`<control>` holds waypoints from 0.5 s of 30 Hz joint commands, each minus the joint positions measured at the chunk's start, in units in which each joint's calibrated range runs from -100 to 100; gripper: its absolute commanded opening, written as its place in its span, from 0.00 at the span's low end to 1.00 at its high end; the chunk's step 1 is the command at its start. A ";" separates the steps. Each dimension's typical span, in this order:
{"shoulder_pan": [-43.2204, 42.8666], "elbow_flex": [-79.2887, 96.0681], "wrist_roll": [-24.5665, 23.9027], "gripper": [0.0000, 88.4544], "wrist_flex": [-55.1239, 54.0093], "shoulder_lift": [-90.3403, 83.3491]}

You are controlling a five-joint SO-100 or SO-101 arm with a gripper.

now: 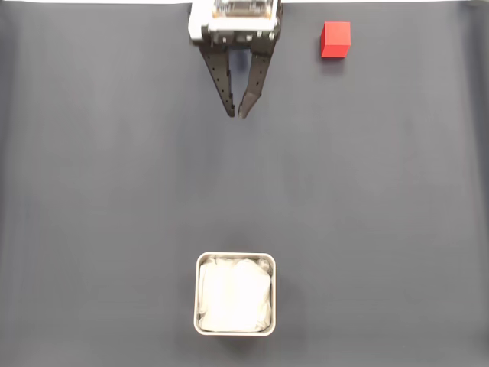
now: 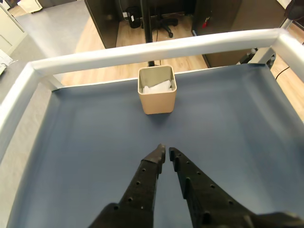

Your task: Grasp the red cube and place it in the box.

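Currently, in the fixed view, I have the gripper (image 1: 235, 115) at the top edge, its two dark fingers converging to tips that stand almost together with only a sliver between them; it holds nothing. Taking the gripper as my landmark, the red cube (image 1: 335, 39) sits to its right and slightly above the fingertips, well apart from them, resting on the dark mat (image 1: 99, 191). The box (image 1: 235, 294) lies well below the gripper, nearly in line with it, with crumpled white paper inside and no cube. I judge the task to be at its first step: the approach to the cube is not yet made. The next move calls for swinging right toward the cube, spreading the fingers wider than the cube, then lowering around it. The arm behind the white wrist housing is cut off by the frame.

In the wrist view, the gripper (image 2: 166, 151) points ahead with its tips nearly meeting and empty. The box (image 2: 157, 90) stands straight ahead of the tips, near the white rail (image 2: 152, 50) at the far edge. The paper's lie inside the box is hard to make out here.
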 commanded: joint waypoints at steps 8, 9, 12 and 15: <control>-3.75 -12.04 3.42 0.00 7.95 8.50; -4.53 -12.04 3.52 0.00 8.45 8.68; -7.09 -12.04 3.61 0.00 9.43 9.11; -9.44 -12.68 3.71 0.00 10.41 9.63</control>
